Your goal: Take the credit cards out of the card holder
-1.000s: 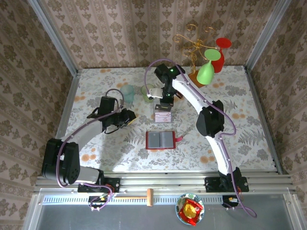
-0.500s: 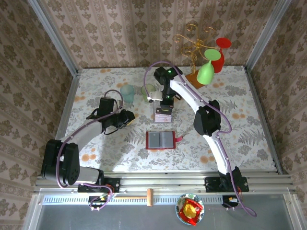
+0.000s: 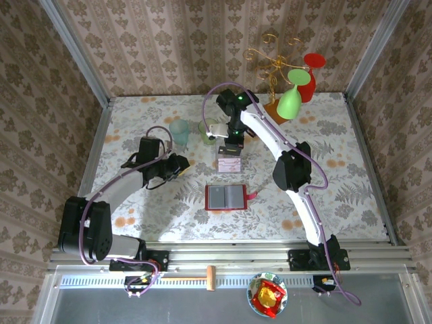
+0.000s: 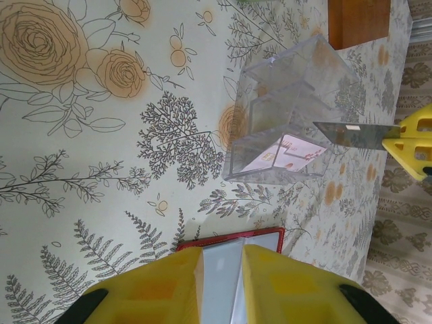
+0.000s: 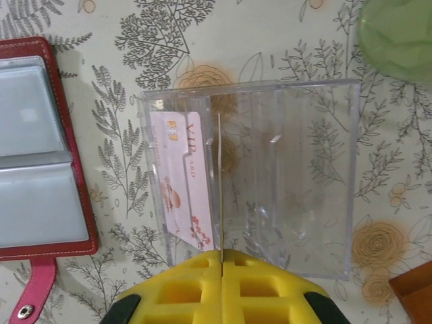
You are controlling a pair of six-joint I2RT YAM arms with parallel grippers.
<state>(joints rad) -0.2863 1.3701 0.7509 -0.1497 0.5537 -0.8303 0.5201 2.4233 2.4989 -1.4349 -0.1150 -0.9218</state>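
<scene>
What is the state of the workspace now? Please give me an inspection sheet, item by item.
Surface: flowered cloth, flat.
Job's things: card holder open flat; pink-white card inside the clear box; second card held edge-on above it.
Clutter: pale cup, green cup, green goblet, red goblet, wire stand.
Grippers: right gripper shut on the second card; left gripper jaws slightly apart, nothing between them.
Cables: purple cables along both arms, clear of the holder.
Surroundings: patterned walls, metal frame.

card holder (image 3: 226, 197): red cover; you'll see grey sleeves inside
cloth (image 3: 135, 128) under the card holder: pale, grey ferns, orange roses
boxed credit card (image 5: 181, 182) beside the card holder: white and pink
held credit card (image 4: 351, 133): grey, small white patch
your fingers (image 5: 233, 266): yellow
</scene>
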